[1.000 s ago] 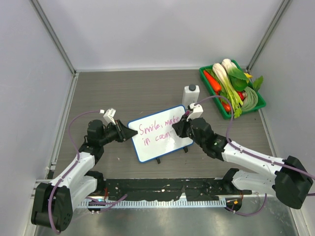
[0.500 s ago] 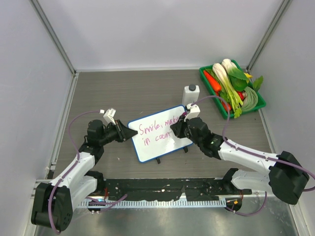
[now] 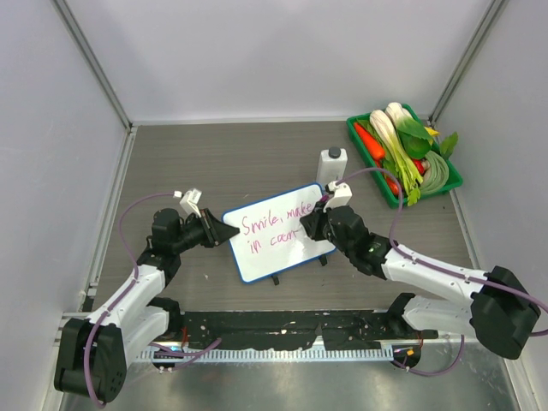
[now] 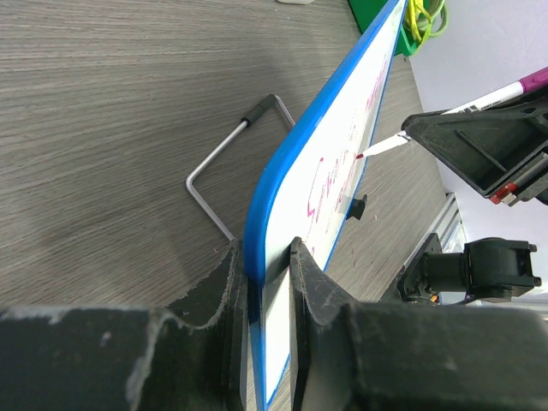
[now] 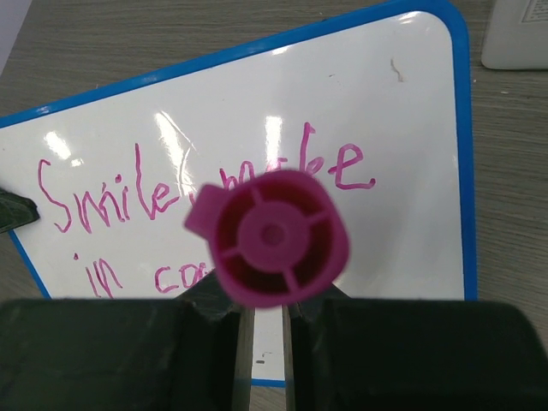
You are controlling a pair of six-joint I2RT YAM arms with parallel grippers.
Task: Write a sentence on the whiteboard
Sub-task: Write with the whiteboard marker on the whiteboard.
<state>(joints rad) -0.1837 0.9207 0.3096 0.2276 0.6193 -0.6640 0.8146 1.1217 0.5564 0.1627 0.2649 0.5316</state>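
The whiteboard (image 3: 278, 253) stands tilted in the middle of the table, white with a blue rim. The sentence (image 3: 274, 224) is magenta, in two lines, roughly "Smile make / in co...". My left gripper (image 3: 224, 234) is shut on the board's left edge; in the left wrist view (image 4: 264, 253) both fingers pinch the blue rim (image 4: 287, 163). My right gripper (image 3: 312, 224) is shut on a magenta marker (image 5: 272, 237), whose tip (image 4: 381, 149) touches the board by the second line. The marker's cap end hides part of the writing (image 5: 111, 201) in the right wrist view.
A white bottle (image 3: 332, 165) stands just behind the board's right corner. A green tray (image 3: 358, 137) of vegetables sits at the back right. The board's black feet (image 3: 276, 279) and wire stand (image 4: 214, 163) rest on the table.
My right gripper with the marker has shifted slightly right along the second line. The left arm and the board have not moved.
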